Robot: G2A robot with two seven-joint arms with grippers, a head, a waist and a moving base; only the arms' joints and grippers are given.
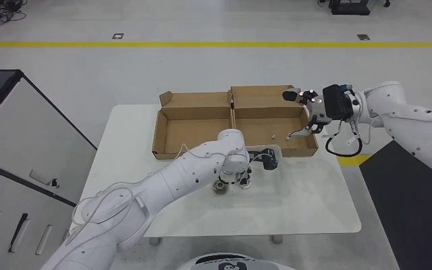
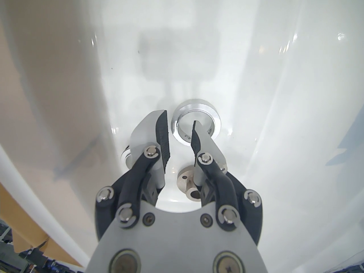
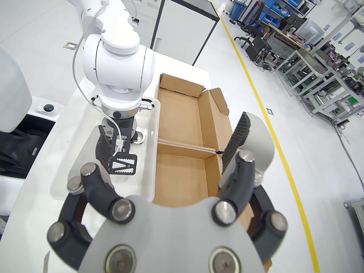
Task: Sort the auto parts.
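Note:
My left gripper (image 2: pixel 178 132) stands open and low in the white tray (image 2: pixel 256 86). Its fingers straddle the wall of a silver metal ring (image 2: pixel 209 112), one fingertip (image 2: pixel 195 132) inside the ring and the other outside. Under the gripper lies a flanged metal part (image 2: pixel 184 181), and another silver part (image 2: pixel 126 156) is half hidden behind a finger. In the top view the left gripper (image 1: pixel 235 181) sits over these parts (image 1: pixel 219 185). My right gripper (image 1: pixel 297 113) hangs open and holds nothing above the right end of the right cardboard box (image 1: pixel 270 125). The right wrist view shows the same gripper (image 3: pixel 170 140).
Two open cardboard boxes stand side by side behind the tray: the left box (image 1: pixel 192 131) and the right box (image 3: pixel 182 174). A small part (image 1: pixel 273 135) lies in the right one. The white table (image 1: pixel 317 202) has free room in front and to the right.

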